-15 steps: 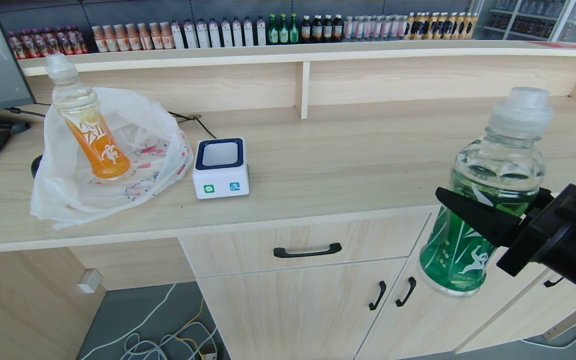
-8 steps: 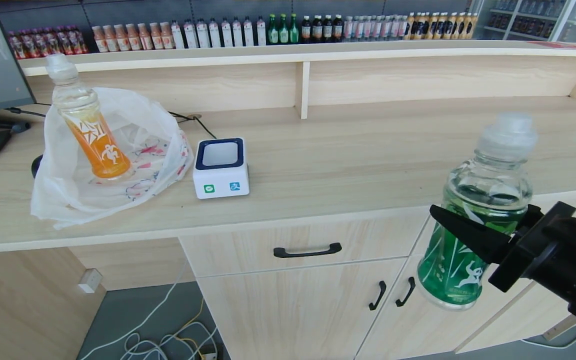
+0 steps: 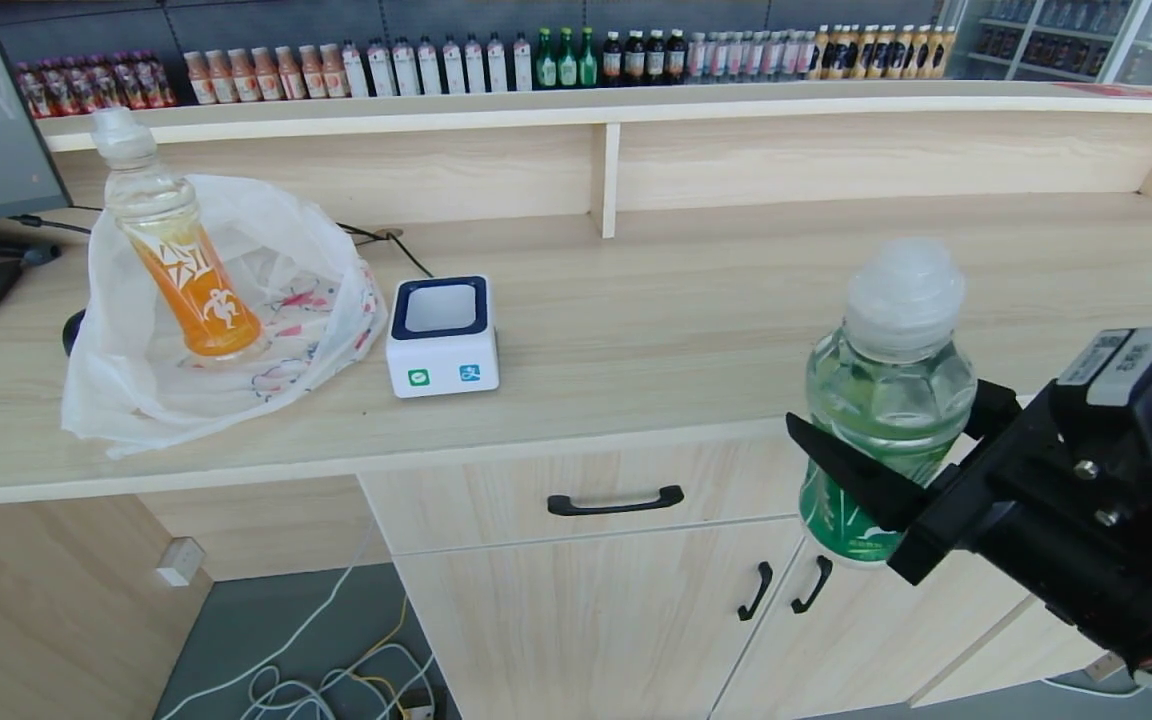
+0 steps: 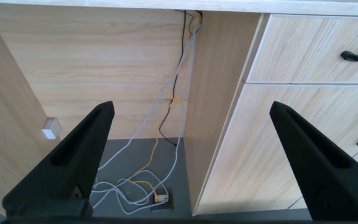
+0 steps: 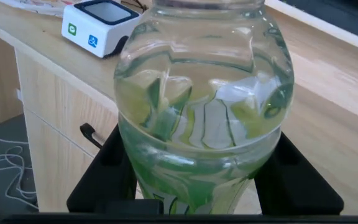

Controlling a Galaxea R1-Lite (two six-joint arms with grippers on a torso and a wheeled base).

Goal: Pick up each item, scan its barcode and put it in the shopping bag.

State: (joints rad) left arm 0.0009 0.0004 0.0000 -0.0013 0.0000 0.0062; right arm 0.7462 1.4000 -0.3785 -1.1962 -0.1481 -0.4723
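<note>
Green-labelled, the drink bottle (image 3: 886, 400) stayed clamped in the right gripper (image 3: 891, 445) and had drifted left and lower before the counter (image 3: 696, 320), nearer the scanner (image 3: 441, 335) (still well apart), so I judged scanning came next; the left gripper (image 4: 191, 112) hung spread apart.

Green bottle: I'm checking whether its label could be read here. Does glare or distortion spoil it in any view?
Head view: no strong glare on the green bottle; the right gripper covers part of its label. Right wrist view: the bottle's clear wall and liquid warp what shows through, and the label runs off the frame.
</note>
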